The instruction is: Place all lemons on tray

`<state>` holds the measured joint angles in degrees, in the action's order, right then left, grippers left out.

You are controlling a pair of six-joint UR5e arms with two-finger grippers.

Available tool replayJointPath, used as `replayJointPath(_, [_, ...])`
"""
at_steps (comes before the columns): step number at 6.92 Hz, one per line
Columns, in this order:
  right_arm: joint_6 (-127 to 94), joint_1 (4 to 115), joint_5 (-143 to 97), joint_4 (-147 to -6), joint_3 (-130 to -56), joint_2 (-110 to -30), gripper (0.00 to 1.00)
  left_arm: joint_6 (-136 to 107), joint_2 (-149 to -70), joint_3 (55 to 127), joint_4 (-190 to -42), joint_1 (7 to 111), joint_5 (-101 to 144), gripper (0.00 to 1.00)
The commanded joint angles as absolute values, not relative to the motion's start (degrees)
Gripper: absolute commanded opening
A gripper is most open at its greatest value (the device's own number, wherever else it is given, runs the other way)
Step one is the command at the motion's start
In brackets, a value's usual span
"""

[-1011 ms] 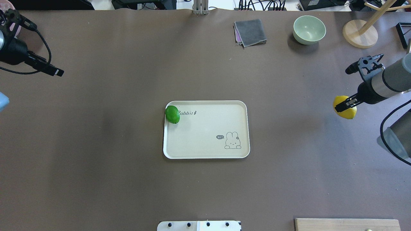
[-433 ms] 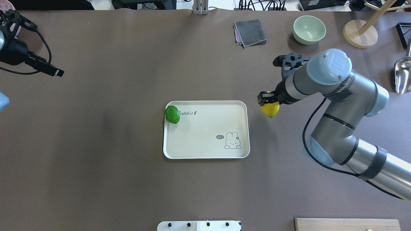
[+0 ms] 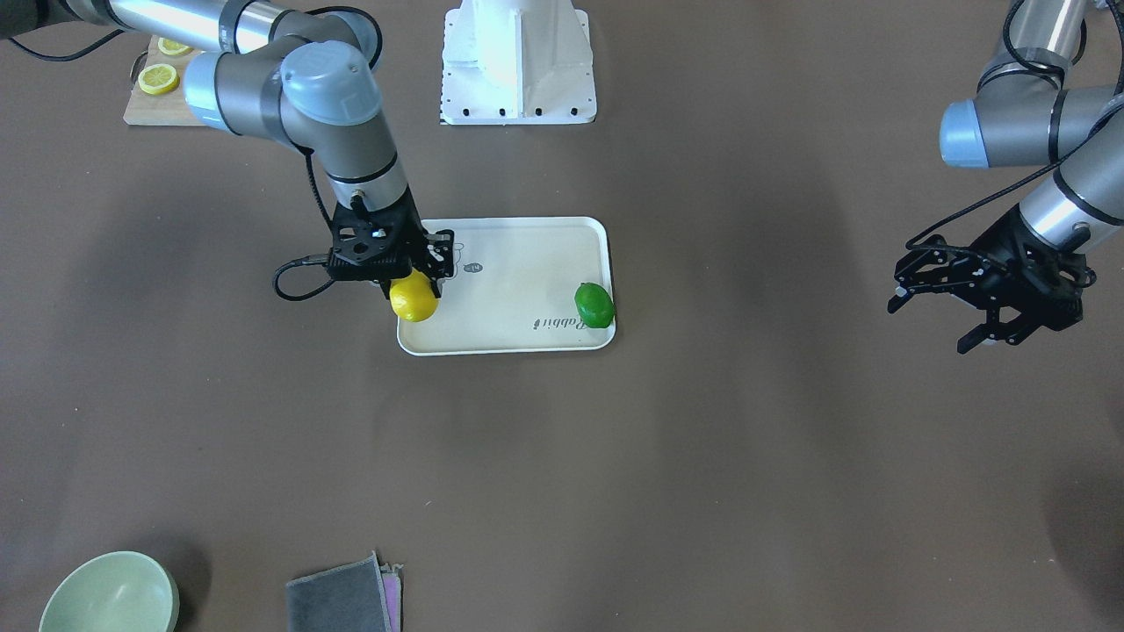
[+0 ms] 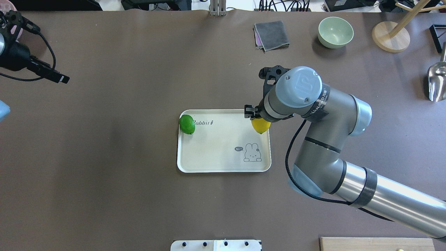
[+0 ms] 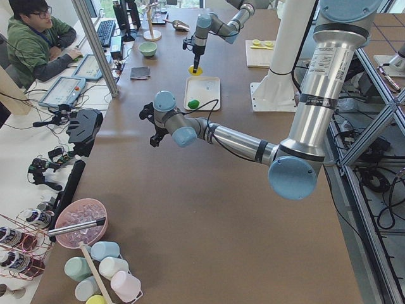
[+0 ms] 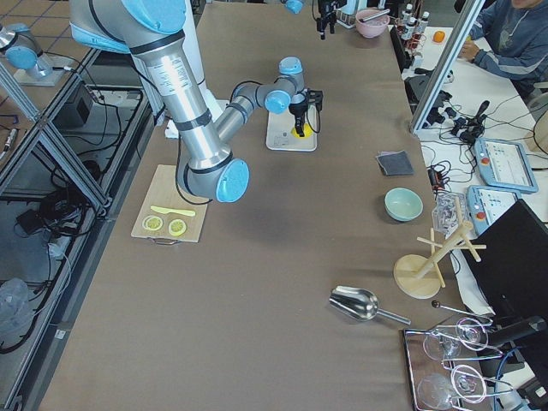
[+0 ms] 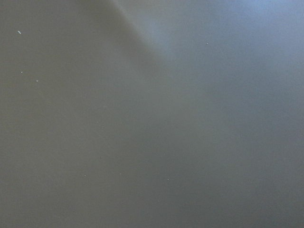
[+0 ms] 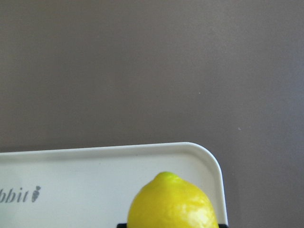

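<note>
The yellow lemon [image 4: 261, 126] is held in my right gripper [image 4: 259, 120], shut on it, over the far right corner of the cream tray [image 4: 216, 153]. From the front, the lemon [image 3: 414, 301] hangs under the gripper [image 3: 413, 286] at the tray's [image 3: 518, 263] edge. The right wrist view shows the lemon [image 8: 172, 205] above the tray's rounded corner [image 8: 209, 159]. The green lemon [image 4: 187, 124] lies in the tray's far left corner by the "Rabbit" script. My left gripper [image 3: 940, 323] is open and empty, far off at the table's left side.
A pale green bowl [image 4: 335, 32], a folded grey cloth [image 4: 271, 35], a wooden stand [image 4: 390, 36] and a metal scoop [image 4: 437, 82] sit at the far right. A wooden cutting board [image 3: 145, 110] with lemon slices [image 3: 159, 79] lies near the robot's right.
My right arm has swung left with the yellow lemon, from the table's right side to over the tray's far right corner. The left arm and the green lemon have not moved.
</note>
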<state>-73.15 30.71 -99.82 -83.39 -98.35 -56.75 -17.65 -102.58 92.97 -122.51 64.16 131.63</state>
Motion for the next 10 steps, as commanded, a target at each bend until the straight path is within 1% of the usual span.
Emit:
replayJointPath(1, [-75.6, 29.3, -96.4, -83.9, -98.6, -55.7, 1.00, -17.7, -102.7, 93.1, -122.5, 64.2, 131.7, 0.98])
replayJointPath(3, [-73.6, 32.7, -100.3, -84.2, -99.0, -55.2, 1.00, -17.7, -102.7, 93.1, -122.4, 64.2, 131.6, 0.98])
replayJointPath(4, [-69.0, 37.2, -107.5, -84.3, -99.1, -56.1, 1.00, -17.5, -102.7, 93.1, -122.3, 64.4, 131.6, 0.98])
replayJointPath(6, [-50.6, 47.8, -117.7, -84.2, -99.9, -62.7, 1.00, -14.6, -102.3, 93.0, -118.9, 69.5, 134.0, 0.98])
replayJointPath(8, [-31.5, 60.0, -125.1, -84.1, -100.6, -71.6, 1.00, 0.5, -102.5, 94.5, -106.2, 76.5, 135.3, 0.98])
replayJointPath(10, [-10.3, 73.1, -133.1, -84.2, -100.6, -80.2, 1.00, 20.4, -102.8, 100.1, -85.7, 86.2, 135.3, 0.99])
